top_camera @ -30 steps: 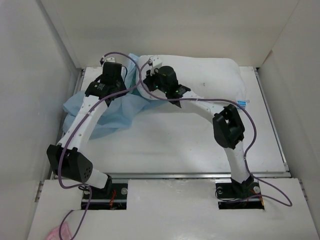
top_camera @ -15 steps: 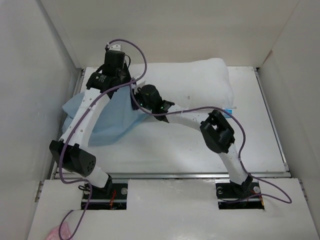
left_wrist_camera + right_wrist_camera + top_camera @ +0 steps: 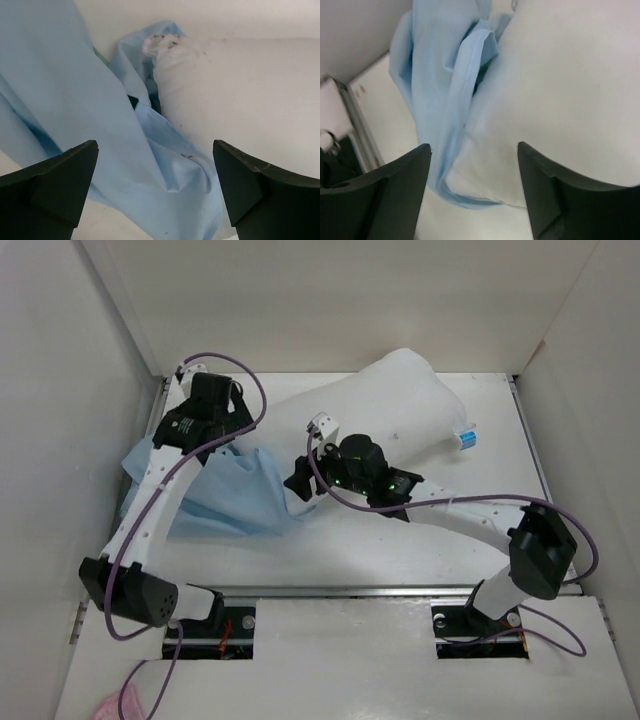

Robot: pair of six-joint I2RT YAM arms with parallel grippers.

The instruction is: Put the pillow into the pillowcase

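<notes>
The white pillow [image 3: 400, 405] lies slanted across the far half of the table, with its tag [image 3: 466, 435] at the right end. Its left end sits in the mouth of the light blue pillowcase [image 3: 225, 495], which is crumpled at the left. My left gripper [image 3: 222, 435] hovers open over the pillowcase [image 3: 75, 100], and a pillow corner [image 3: 170, 55] pokes into the blue folds ahead of it. My right gripper [image 3: 300, 480] is open at the near left corner of the pillow [image 3: 560, 75], where a blue hem [image 3: 465, 80] wraps it. Neither gripper holds anything.
White walls [image 3: 90, 390] close in the table [image 3: 400, 540] on the left, far and right sides. A metal rail [image 3: 350, 590] runs along the near edge. Purple cables loop over both arms. Something pink [image 3: 110, 705] lies off the table at the bottom left.
Both grippers have gone from shut to open and let go of the fabric. The right arm has drawn back toward the near side, and the pillow has swung to a slant.
</notes>
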